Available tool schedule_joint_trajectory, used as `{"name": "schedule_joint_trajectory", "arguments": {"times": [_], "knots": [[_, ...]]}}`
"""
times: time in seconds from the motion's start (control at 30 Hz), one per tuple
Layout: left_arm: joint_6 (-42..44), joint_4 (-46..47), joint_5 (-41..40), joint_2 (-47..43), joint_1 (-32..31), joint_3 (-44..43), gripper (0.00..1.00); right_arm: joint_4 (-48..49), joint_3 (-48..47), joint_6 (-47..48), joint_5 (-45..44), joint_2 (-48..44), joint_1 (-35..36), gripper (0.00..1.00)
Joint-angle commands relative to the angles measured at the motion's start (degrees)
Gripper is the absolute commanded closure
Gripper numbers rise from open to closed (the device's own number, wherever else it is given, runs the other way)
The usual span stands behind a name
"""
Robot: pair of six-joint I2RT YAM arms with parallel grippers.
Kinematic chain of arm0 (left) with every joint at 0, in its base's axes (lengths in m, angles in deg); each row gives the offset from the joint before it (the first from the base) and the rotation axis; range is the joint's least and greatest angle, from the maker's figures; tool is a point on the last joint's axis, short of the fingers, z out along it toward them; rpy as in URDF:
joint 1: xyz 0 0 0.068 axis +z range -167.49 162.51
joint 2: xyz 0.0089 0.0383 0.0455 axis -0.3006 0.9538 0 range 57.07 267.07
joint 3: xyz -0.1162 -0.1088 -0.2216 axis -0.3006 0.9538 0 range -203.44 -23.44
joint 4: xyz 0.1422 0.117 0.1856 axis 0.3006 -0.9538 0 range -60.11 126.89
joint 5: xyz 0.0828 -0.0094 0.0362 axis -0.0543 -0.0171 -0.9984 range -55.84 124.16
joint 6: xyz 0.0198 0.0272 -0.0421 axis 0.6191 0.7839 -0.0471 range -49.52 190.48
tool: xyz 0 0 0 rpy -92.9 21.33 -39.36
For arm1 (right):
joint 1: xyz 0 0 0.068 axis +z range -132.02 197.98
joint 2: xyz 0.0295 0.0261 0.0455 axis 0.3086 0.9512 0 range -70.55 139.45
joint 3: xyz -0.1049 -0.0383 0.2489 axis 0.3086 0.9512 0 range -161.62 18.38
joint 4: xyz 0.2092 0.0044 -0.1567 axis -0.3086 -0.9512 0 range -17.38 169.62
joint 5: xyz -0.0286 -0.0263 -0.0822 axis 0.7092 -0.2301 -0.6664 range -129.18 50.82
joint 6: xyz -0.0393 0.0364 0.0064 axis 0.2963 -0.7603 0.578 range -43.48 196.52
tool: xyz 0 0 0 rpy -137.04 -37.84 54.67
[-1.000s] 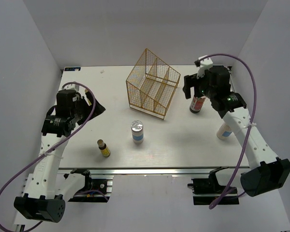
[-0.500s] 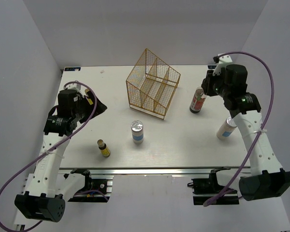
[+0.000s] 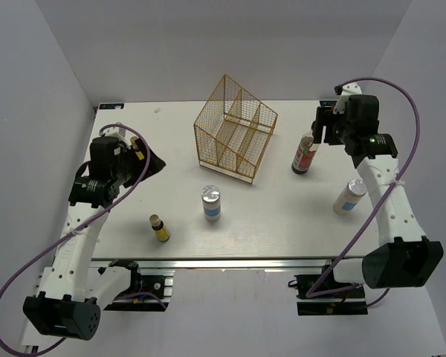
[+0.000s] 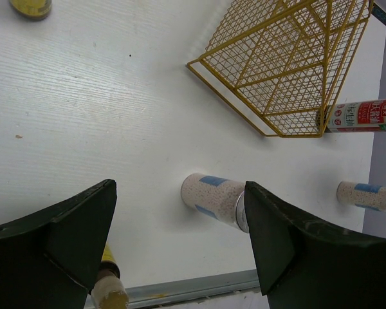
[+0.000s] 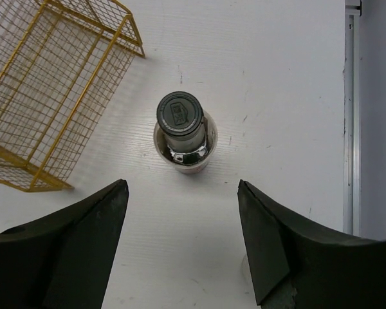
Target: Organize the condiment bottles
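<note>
From above, the dark red-labelled bottle [image 3: 305, 154] stands upright on the counter [image 3: 282, 223], just right of the gold wire basket [image 3: 234, 128]. The middle white bottle [image 3: 211, 203], blue-labelled with a silver top, stands mid-counter. The right white bottle [image 3: 349, 196] is near the right edge, and a yellow bottle [image 3: 160, 229] with a brown neck sits front left.

At the left wrist, the left fingers [image 4: 58, 238] are spread wide and empty, the middle white bottle showing between them.

At the right wrist, the right fingers [image 5: 71, 238] gape apart above the dark bottle's cap, touching nothing.
</note>
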State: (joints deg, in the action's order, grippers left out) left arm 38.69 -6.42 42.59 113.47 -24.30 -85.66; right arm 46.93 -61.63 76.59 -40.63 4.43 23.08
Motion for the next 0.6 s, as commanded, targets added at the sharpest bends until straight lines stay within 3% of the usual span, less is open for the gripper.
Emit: {"name": "schedule_joint_trajectory", "arguments": {"times": [0.0,0.4,0.57], "knots": [[0.33,0.86,0.45,-1.38,0.13,0.17,0.10,4.03,1.08,2.12,-1.09,2.00,-0.88,0.25],[0.24,1.39,0.36,-0.85,0.13,0.25,0.10,10.71,0.12,4.14,2.95,10.70,-0.97,0.26],[0.15,1.39,0.19,-0.94,0.22,0.52,0.10,12.65,-0.41,4.67,3.91,12.91,-0.97,0.34]]}}
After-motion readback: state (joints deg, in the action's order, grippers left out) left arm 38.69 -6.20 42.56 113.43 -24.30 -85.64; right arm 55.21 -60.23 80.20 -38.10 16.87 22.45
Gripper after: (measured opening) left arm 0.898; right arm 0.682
